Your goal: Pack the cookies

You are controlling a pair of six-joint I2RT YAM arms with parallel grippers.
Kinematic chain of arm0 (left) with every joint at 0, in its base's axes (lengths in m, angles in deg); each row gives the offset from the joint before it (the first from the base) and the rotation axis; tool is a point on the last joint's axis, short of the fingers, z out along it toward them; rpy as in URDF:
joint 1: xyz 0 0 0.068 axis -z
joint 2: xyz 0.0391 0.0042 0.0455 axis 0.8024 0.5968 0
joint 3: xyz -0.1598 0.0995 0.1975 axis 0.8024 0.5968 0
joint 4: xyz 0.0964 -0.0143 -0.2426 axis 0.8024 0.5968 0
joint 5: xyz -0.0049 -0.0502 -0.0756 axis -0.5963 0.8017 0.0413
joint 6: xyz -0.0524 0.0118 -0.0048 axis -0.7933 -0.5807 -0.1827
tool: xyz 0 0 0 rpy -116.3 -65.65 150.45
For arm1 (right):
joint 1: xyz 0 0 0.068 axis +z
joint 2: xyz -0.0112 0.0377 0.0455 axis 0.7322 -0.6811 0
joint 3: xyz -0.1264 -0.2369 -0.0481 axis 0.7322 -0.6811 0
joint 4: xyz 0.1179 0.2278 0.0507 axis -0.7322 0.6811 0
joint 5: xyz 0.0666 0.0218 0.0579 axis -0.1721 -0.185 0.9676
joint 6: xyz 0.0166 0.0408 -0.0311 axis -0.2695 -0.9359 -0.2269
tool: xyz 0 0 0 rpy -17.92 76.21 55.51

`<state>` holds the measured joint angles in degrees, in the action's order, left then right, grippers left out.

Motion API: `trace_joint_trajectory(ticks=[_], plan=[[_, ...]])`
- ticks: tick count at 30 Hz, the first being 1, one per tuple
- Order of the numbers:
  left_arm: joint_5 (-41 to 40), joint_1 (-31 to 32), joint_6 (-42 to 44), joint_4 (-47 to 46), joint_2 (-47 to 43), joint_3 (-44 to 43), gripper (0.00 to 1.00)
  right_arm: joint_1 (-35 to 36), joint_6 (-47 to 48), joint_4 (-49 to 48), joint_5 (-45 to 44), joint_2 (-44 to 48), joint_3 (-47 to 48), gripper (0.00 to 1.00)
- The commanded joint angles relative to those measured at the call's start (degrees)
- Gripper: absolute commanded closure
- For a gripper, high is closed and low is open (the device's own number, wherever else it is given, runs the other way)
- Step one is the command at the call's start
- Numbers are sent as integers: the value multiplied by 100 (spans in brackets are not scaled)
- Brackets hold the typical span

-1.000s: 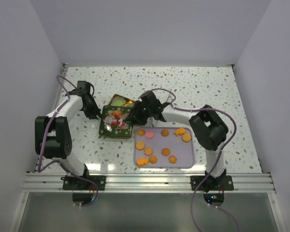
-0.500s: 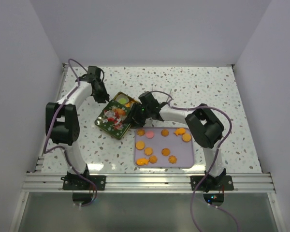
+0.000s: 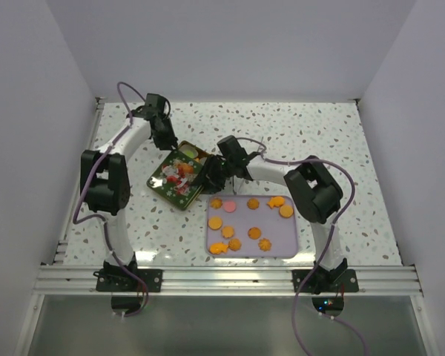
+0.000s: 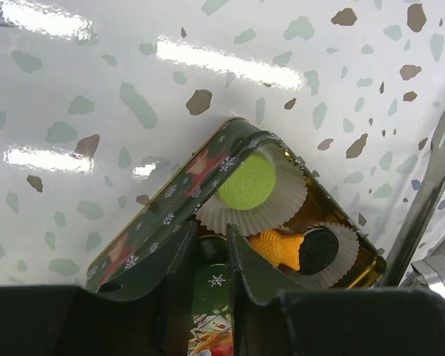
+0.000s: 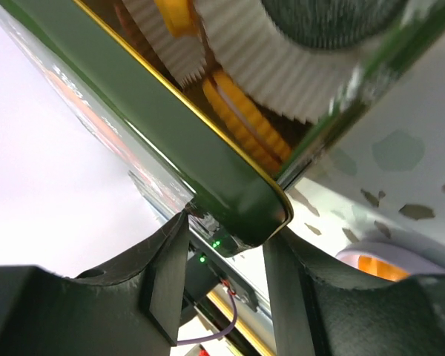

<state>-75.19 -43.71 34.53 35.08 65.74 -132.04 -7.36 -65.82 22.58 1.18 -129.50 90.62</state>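
Arms are covering parts of the tin (image 3: 179, 174) from above. Right end effector (image 5: 222, 256) is pinching its corner; whether the left end effector (image 4: 208, 256) is gripping, I cannot tell. Cookies (image 3: 254, 233) are lying on the tray (image 3: 282, 245) and in the tin, which is sitting more turned than before.

My left arm (image 3: 126, 144) and right arm (image 3: 271, 173) are built alike: white tubular links between bulky black joint housings. A thin purple cable (image 3: 120, 89) loops along each. Black base plates (image 3: 130, 280) bolt me to a ribbed aluminium rail (image 3: 222, 279), and a tiny green light (image 3: 322, 304) glows by my right base. My left fingers (image 4: 179, 311) are matte black and flat-sided, as are the right ones (image 5: 167, 285).
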Motion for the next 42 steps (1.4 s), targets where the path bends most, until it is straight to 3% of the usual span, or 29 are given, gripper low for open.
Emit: trace_joint_trajectory(ticks=[1, 22, 42], plan=[[504, 178, -127, 516, 221, -348, 72, -226, 46, -183, -198, -106, 457, 55], [627, 274, -409, 780, 1030, -1605, 72, -929, 117, 362, 277, -413, 1398, 56], [619, 274, -453, 1017, 1461, -2308, 72, -1140, 161, 635, 356, -826, 2066, 53]])
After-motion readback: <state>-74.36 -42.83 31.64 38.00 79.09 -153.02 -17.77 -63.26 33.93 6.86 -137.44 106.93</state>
